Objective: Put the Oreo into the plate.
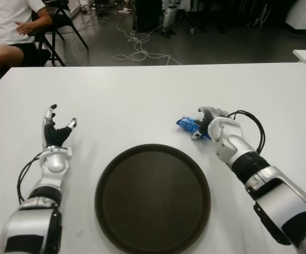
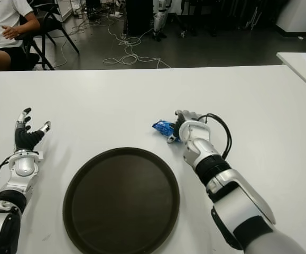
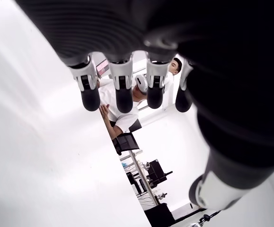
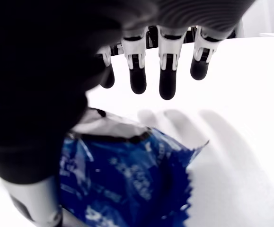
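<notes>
The right hand (image 1: 210, 123) reaches forward over the white table (image 1: 142, 95), its forearm running back toward the near right corner and its wrist bent so the palm faces down over the blue Oreo packet (image 1: 187, 125); the packet lies on the tabletop just beyond the far right rim of the round dark plate (image 1: 153, 198), apart from it, and the plate itself sits near the middle of the near edge; in the right wrist view the four fingers (image 4: 168, 78) hang extended above the table past the packet's crinkled end (image 4: 127, 179), not wrapped round it, while the thumb side shows close against the packet's other flank, so the hand is largely open and whether it touches the wrapper cannot be told; the left hand (image 1: 55, 132) shows to the left of the plate, well apart from it, forearm lying along the near left side of the table, fingers (image 3: 122, 92) straight and spread upward, holding nothing; a seated person (image 1: 10, 26) is beyond the far left corner.
</notes>
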Tool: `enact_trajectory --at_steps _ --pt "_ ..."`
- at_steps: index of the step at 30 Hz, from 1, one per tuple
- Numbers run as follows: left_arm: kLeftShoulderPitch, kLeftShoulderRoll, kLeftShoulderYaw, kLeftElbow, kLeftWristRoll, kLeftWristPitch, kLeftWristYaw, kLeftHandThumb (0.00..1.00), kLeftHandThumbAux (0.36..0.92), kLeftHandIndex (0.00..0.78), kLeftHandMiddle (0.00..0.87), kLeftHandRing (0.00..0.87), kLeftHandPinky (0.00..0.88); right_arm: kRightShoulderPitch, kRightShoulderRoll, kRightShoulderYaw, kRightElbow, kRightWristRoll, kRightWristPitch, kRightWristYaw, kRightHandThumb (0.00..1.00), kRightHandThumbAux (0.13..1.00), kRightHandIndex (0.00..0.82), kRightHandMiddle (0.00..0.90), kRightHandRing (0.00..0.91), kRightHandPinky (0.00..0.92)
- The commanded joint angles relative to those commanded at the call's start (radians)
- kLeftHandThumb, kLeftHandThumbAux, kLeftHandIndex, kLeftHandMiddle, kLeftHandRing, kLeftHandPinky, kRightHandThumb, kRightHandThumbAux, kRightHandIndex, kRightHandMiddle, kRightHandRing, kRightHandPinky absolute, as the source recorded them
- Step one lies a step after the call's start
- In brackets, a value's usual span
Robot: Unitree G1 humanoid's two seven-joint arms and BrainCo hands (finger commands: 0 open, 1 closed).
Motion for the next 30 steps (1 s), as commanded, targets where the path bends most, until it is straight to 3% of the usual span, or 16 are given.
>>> enact_trajectory --at_steps 14,25,30 --pt "0.002 -0.003 0.000 -0.004 -0.001 -0.011 -0.001 0.000 0.776 0.061 0.085 0.059 0.038 0.011 0.002 -0.026 0.009 -0.006 -0.044 -0.078 0.000 0.828 0.100 0.132 0.117 0.027" --pt "0.002 -0.004 0.003 -0.004 -0.007 -0.003 -0.010 0.000 0.752 0.055 0.078 0.056 0.042 0.023 -0.002 -0.055 0.025 -0.001 -0.094 -0.194 0.000 0.802 0.147 0.189 0.186 0.105" --pt "0.001 -0.003 0.005 -0.003 -0.009 0.001 -0.015 0.000 0.740 0.053 0.071 0.053 0.041 0.022 -0.004 -0.083 0.065 0.019 -0.154 -0.243 0.000 0.806 0.165 0.201 0.208 0.170"
